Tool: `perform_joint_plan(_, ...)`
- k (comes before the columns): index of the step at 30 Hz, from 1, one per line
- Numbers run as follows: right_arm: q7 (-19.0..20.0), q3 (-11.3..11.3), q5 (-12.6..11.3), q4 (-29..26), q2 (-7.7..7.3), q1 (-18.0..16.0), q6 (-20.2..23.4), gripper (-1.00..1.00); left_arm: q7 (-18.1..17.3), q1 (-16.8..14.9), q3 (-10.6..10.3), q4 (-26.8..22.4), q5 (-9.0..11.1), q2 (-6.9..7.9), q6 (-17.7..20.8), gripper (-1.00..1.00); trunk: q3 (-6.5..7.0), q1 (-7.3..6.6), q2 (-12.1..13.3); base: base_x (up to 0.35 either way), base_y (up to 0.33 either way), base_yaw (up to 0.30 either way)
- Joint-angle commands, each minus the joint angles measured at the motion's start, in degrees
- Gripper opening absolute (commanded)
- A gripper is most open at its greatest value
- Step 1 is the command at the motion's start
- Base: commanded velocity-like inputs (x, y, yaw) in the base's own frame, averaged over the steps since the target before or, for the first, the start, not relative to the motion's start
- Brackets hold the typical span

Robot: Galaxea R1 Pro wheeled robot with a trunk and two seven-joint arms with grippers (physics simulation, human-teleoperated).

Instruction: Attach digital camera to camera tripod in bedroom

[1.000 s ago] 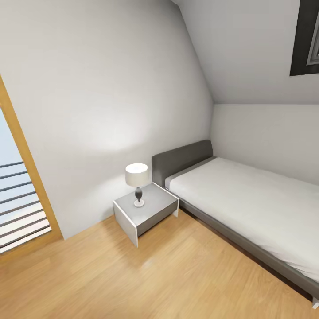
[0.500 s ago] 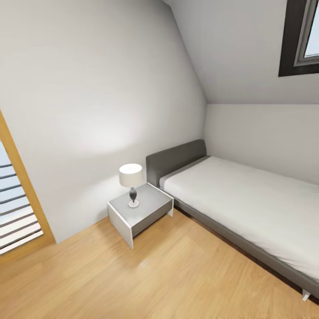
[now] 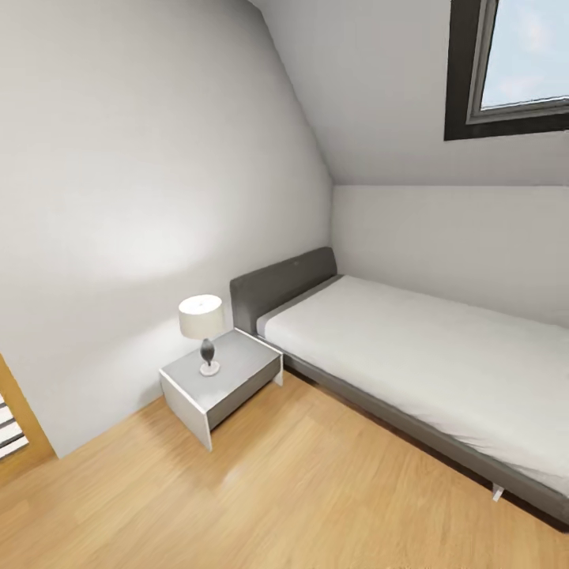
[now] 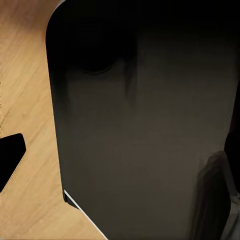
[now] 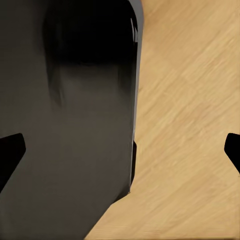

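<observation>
So right now the robot looks to be in the bedroom, facing a corner of it. The digital camera and the camera tripod aren't anywhere in these pictures, so I can't say where they sit.

Using the bed (image 3: 411, 348) as the landmark: one grey bed with a white mattress along the far wall, one grey nightstand (image 3: 225, 379) just beside its headboard end, and one lamp (image 3: 201, 320) with a white shade standing on that nightstand. One dark-framed skylight (image 3: 506, 63) in the sloped ceiling above the bed. A sliver of the oak door (image 3: 20, 419) shows past the nightstand, well away from the bed. Wood plank floor (image 3: 316, 498) in front.

Both wrist views look down at the floor past a big dark body (probably the robot's own base). The left pincer (image 4: 10, 157) shows just one dark fingertip, so can't tell. The right pincer (image 5: 120, 145) has its tips far apart.

Handling guess: the camera should be light, rigid and a bit slick, so take it by the flat sides, off the lens. The tripod looks likely to tip.
</observation>
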Motion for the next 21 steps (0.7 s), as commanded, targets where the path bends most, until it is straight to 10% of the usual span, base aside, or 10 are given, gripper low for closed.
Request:
perform_joint_plan(1, 0.0, 0.11, 0.08, -0.02, -0.01, -0.01, 0.01, 1.0, 0.0, 0.03, 0.0, -0.1, 0.01, 0.0, -0.01, 1.0, -0.03, 0.0, -0.02, 0.0, 0.0, -0.276)
perform_joint_plan(21, 0.0, 0.71, 0.13, -0.02, 0.0, -0.01, 0.02, 1.0, 0.0, 0.03, 0.0, -0.1, 0.01, 0.0, -0.01, 1.0, -0.03, 0.0, -0.02, 0.0, 0.0, -0.278)
